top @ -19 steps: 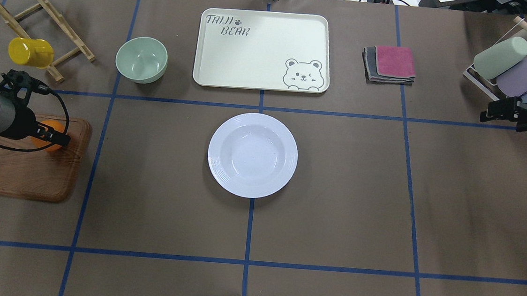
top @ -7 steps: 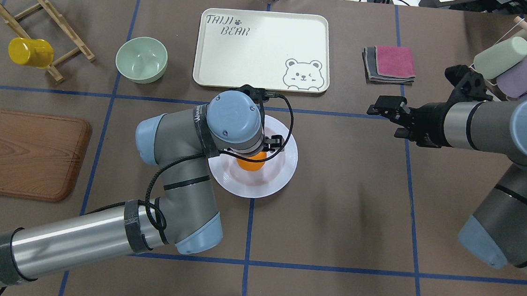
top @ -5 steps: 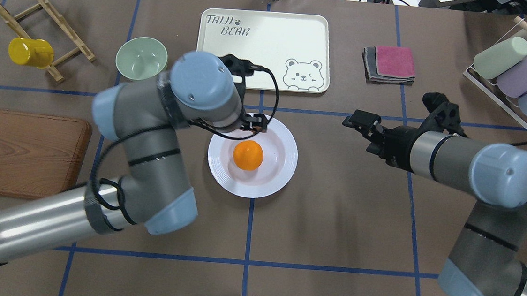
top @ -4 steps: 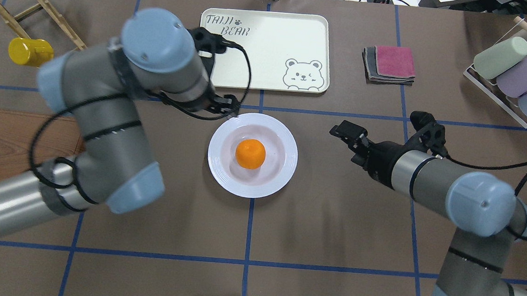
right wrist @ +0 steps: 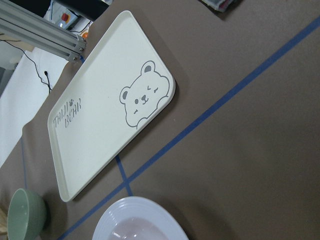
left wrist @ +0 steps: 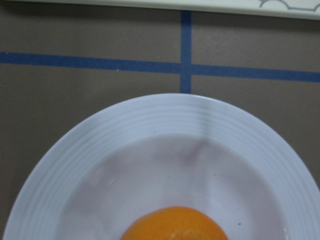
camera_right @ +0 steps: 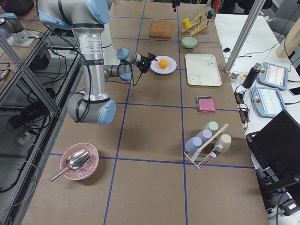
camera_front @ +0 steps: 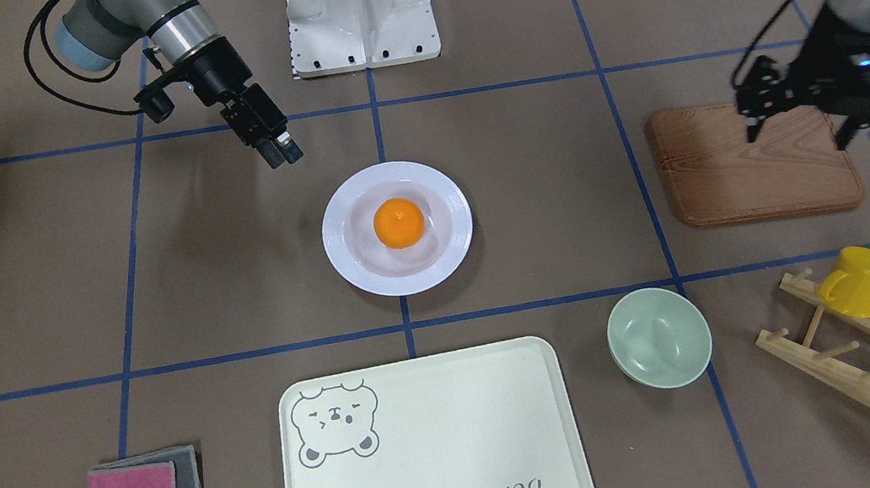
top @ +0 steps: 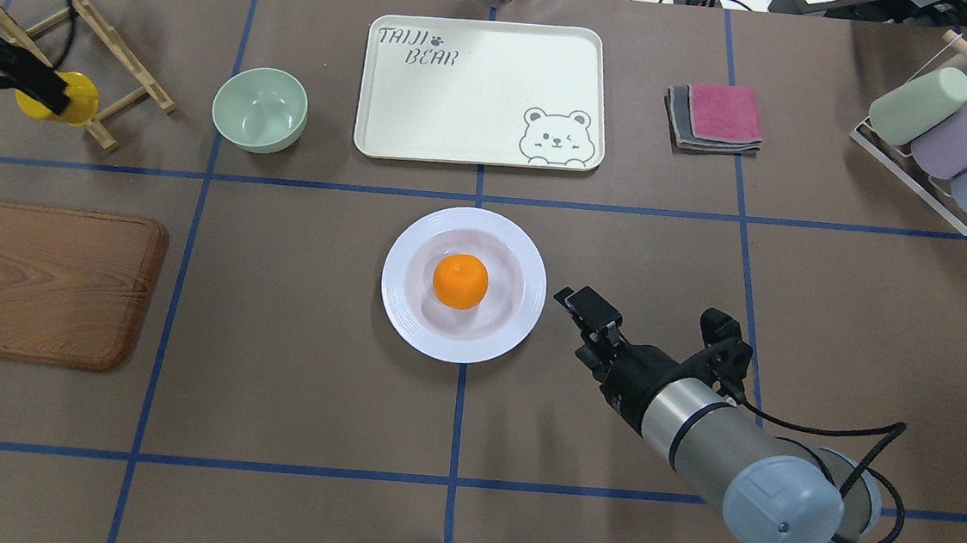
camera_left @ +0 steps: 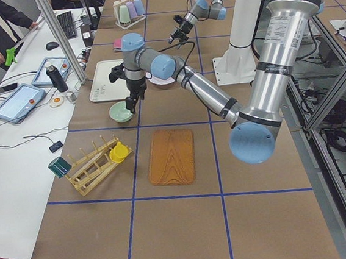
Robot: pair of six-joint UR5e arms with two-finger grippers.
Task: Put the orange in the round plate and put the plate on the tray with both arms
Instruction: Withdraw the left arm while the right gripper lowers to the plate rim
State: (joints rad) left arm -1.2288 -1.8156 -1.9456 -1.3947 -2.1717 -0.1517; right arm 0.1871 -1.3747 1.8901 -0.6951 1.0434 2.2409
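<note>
The orange [top: 460, 281] lies in the sunken middle of the white round plate [top: 459, 339] at the table's centre, and nothing is holding it. Behind the plate, the cream bear tray [top: 482, 92] holds nothing. My right gripper [top: 582, 307] hangs just off the plate's right rim without touching it, and its fingertips [camera_front: 273, 161] are open with nothing between them. High above the wooden board, my left gripper [camera_front: 798, 133] stands open and holds nothing. The left wrist view shows the plate [left wrist: 150, 130] and the top of the orange [left wrist: 172, 225].
A pale green bowl [top: 260, 109] sits left of the tray. The wooden board [top: 42, 284] lies at the left edge. A yellow mug [top: 75, 93] hangs on a wooden rack [top: 121, 53]. Folded cloths [top: 716, 117] and a cup rack [top: 944, 126] are at the right.
The left gripper carried the orange from the board to the plate, let it go and pulled back left. The right arm swung in from the far right to the plate's right rim.
</note>
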